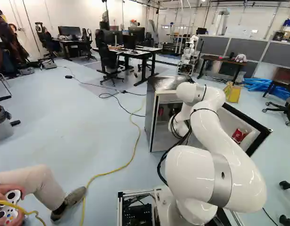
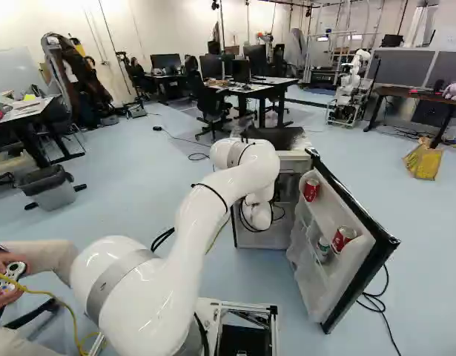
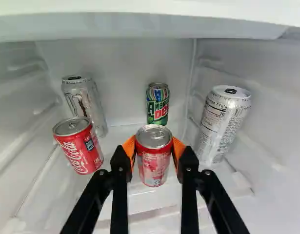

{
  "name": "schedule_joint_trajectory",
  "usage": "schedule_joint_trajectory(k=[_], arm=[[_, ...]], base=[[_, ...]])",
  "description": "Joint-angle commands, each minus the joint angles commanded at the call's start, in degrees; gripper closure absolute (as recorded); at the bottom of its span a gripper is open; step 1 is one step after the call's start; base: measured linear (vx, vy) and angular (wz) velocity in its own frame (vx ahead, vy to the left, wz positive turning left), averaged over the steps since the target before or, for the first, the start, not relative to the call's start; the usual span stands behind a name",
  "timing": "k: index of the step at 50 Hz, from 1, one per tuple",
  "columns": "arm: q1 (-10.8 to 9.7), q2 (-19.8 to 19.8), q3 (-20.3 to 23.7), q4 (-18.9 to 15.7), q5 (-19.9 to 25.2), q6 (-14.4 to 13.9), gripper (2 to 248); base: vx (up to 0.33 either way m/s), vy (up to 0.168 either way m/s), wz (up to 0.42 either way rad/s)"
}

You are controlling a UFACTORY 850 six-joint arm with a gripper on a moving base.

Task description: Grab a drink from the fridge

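Red and silver, a short cylindrical can (image 3: 154,168) sits between the 2 orange pads (image 3: 130,149) of the black 2-fingered gripper (image 3: 154,148), inside the fridge (image 1: 150,113). The fingers stand only a can's width apart, 1 pad against each side below the rim, so the gripper appears to be holding it. That placing makes sense: pressure from 2 opposite sides should keep the can upright, with its lid free of the fingers.

It is over the front part of the white shelf (image 3: 153,201); whether its base is touching or just clear, I cannot tell. Nearness to the front edge probably makes it the easiest pick. A red cola can (image 3: 77,146) stands beside it, with a tall pale can (image 3: 85,104) behind, towards 1 back corner. A small green and red can (image 3: 157,105) stands near the back edge, and a large white can (image 3: 221,124) near the opposite side edge.

The white jointed arm (image 2: 228,182) reaches in past the open door (image 2: 333,204). Next probably comes a slight lift and a straight pull out over the front edge; swinging sideways could knock the neighbours.
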Motion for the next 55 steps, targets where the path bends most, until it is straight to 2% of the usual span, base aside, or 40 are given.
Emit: schedule_joint_trajectory(k=[3, 4, 23, 55], arm=[[0.0, 0.0, 0.0, 0.0, 0.0, 0.0, 145], [0.0, 0.0, 0.0, 0.0, 0.0, 0.0, 162], [0.0, 0.31, 0.27, 0.0, 0.0, 0.0, 162], [-0.28, 4.48, 5.54, 0.0, 0.0, 0.0, 162]], base=[[0.0, 0.0, 0.0], [0.0, 0.0, 0.0], [0.0, 0.0, 0.0], [0.0, 0.0, 0.0]])
